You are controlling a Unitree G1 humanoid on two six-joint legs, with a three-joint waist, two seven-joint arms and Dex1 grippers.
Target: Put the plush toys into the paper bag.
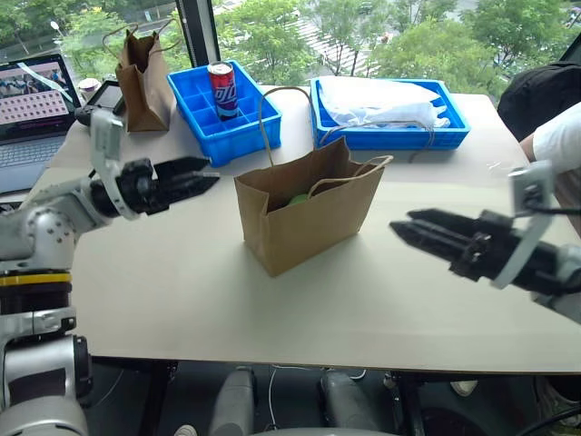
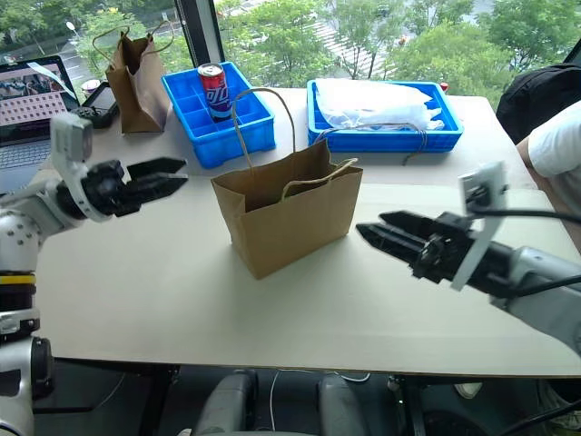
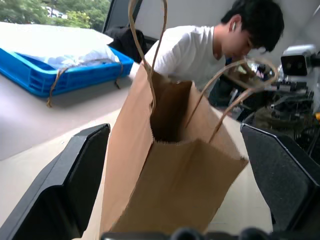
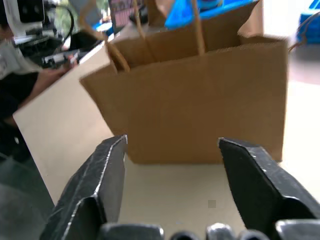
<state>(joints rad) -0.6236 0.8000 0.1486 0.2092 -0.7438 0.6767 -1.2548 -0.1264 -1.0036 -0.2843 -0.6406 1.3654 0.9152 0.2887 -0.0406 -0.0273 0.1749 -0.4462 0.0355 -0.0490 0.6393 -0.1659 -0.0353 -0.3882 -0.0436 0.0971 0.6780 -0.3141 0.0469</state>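
Paper bag [image 1: 309, 213] upright at frame centre, lime-green plush [image 1: 298, 199] glimpsed inside, no toy left on table [image 1: 182, 291]; left gripper [image 1: 204, 175] and right gripper [image 1: 408, 229] empty, fingers spread, flanking; task apparently complete, chili unconfirmed.

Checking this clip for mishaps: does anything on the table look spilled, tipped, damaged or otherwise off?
Nothing stands out. The paper bag stands upright and open on the table, with a bit of lime green showing inside. The left gripper and right gripper are open, clear of the bag on either side. No toys lie on the table.
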